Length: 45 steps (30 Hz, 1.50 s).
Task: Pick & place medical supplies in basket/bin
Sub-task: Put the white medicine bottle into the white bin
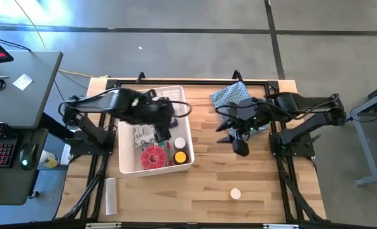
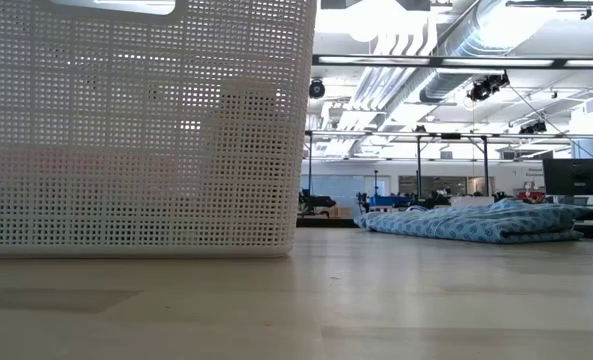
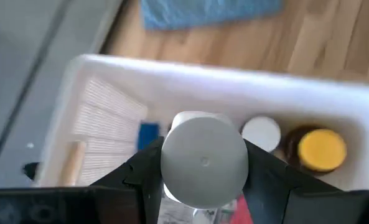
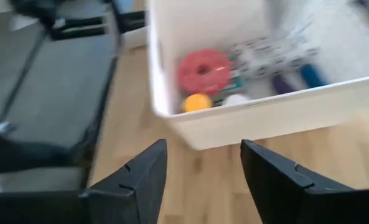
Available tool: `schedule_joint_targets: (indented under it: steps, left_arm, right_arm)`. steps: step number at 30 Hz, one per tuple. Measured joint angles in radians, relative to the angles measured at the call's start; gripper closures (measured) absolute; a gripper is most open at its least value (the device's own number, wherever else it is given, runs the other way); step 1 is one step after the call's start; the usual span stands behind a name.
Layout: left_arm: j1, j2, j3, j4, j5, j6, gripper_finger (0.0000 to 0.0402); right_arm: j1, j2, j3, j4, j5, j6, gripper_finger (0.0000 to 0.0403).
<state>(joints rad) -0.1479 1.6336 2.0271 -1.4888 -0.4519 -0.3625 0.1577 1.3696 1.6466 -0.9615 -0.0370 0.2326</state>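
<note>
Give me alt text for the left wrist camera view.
The left gripper holds a white-capped jar above the white bin, where a yellow-capped bottle and another white cap sit. Blue cloth lies beyond.

The worktop (image 1: 239, 178) is pale, smooth wood with a soft sheen, the bin (image 2: 136, 130) white plastic in fine matt lattice, the patterned blue cloth (image 2: 476, 222) soft and rumpled, and the left claw (image 3: 204, 180) matt black plastic around a smooth white jar (image 3: 204, 158).

Right end effector (image 4: 203, 180) open, empty; white bin (image 4: 246, 118) holds red disc (image 4: 204, 70).
</note>
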Motion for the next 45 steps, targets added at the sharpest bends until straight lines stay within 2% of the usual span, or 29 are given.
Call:
schedule_joint_targets:
  steps: [3, 6, 10, 14, 19, 25, 33, 37, 45]
  left_arm:
    - [0.078, -0.067, -0.198, 0.217, 0.162, 0.112, 0.0196]
    - [0.153, -0.155, -0.377, 0.4, 0.321, 0.163, 0.0196]
    - [0.216, -0.269, -0.589, 0.506, 0.334, 0.201, 0.0196]
    - [0.235, -0.371, -0.81, 0.697, 0.339, 0.252, 0.0196]
    - [0.236, -0.4, -1.012, 0.899, 0.383, 0.254, 0.0196]
    - [0.234, -0.329, -1.084, 1.009, 0.384, 0.247, 0.0196]
    - [0.233, -0.148, -1.082, 1.113, 0.419, 0.255, 0.0194]
    - [0.233, -0.076, -1.083, 1.143, 0.419, 0.245, 0.0172]
    - [0.233, -0.045, -1.081, 1.202, 0.445, 0.226, 0.0186]
  right_arm:
    - [0.0, -0.014, 0.0, 0.0, 0.11, 0.018, 0.0213]
    - [-0.001, -0.023, 0.0, 0.0, 0.196, 0.125, 0.0219]
    - [0.0, -0.025, 0.0, 0.0, 0.263, 0.224, 0.0227]
    - [0.0, -0.025, 0.0, 0.0, 0.308, 0.316, 0.0234]
    - [0.0, -0.025, 0.0, 0.001, 0.387, 0.413, 0.0244]
    - [-0.001, -0.024, 0.0, 0.001, 0.433, 0.473, 0.0257]
    - [-0.002, -0.024, 0.0, 0.009, 0.487, 0.442, 0.0261]
    - [-0.002, -0.024, 0.0, 0.009, 0.499, 0.421, 0.0263]
    - [-0.002, -0.024, 0.0, 0.004, 0.499, 0.308, 0.0263]
